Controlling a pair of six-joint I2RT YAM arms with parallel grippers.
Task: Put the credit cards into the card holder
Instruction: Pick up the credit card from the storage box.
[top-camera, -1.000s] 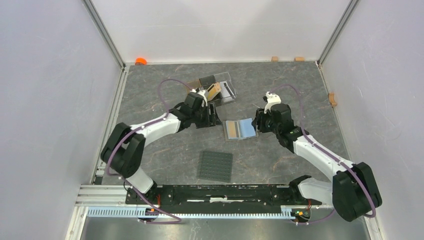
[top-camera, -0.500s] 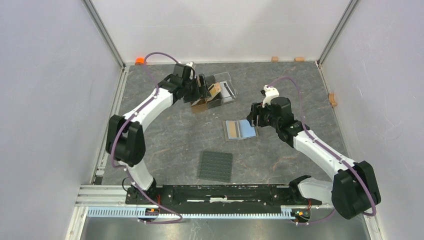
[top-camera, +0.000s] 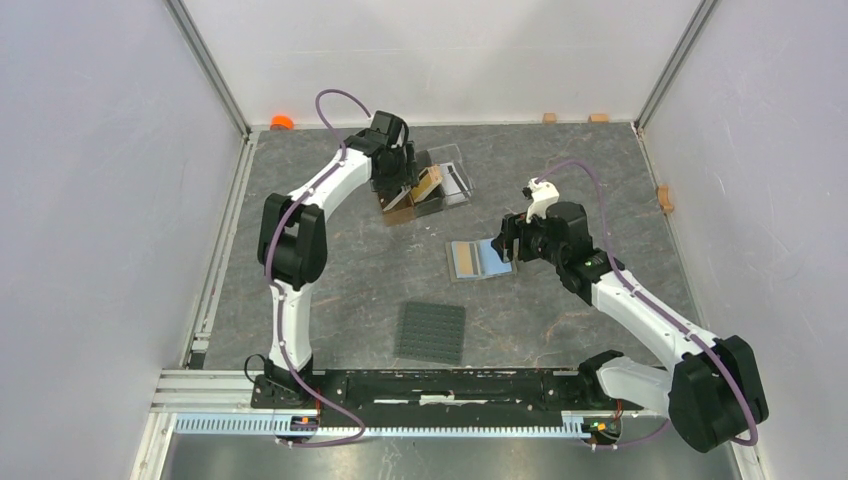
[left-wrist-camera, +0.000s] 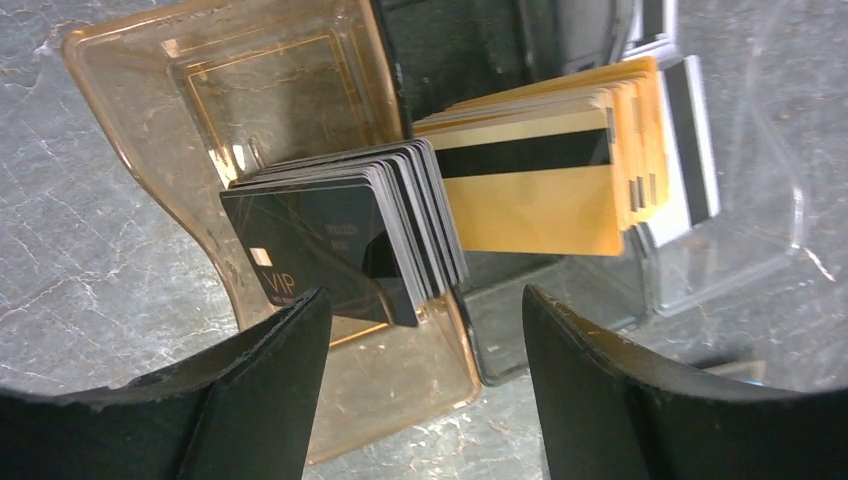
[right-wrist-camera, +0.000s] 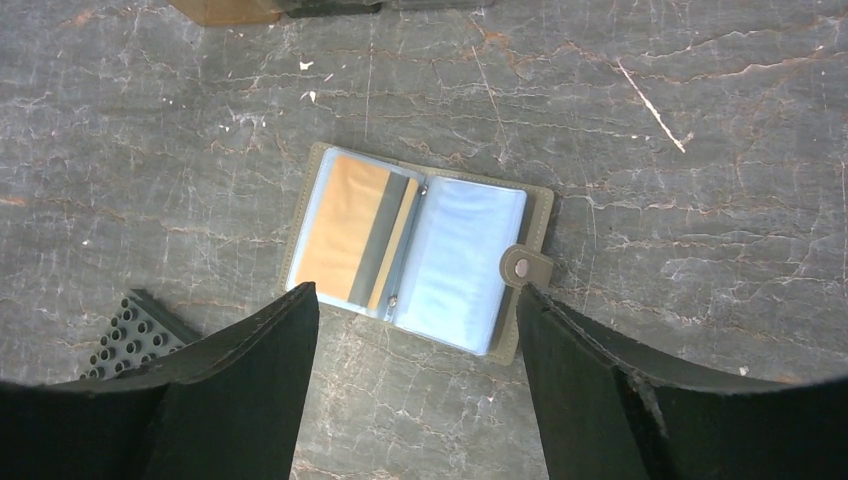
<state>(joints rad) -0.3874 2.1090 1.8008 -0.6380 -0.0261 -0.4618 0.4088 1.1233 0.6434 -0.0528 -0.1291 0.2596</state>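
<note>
Left arm reaching to the far side of the table (top-camera: 340, 280), left gripper (left-wrist-camera: 422, 305) angled down at the clear stand (left-wrist-camera: 250, 90), three stacks in it, black cards (left-wrist-camera: 340, 235), gold cards (left-wrist-camera: 530, 195), white-silver cards (left-wrist-camera: 690, 140), fingers spread wide, empty, right arm bent, right gripper (right-wrist-camera: 415, 300) poised over the one card holder (right-wrist-camera: 460, 260) lying open mid-table, one gold card (right-wrist-camera: 345, 230) in its left pocket, fingers wide apart, touching nothing

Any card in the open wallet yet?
Yes, a gold-orange card with a dark stripe sits in a pocket of the olive folding wallet.
</note>
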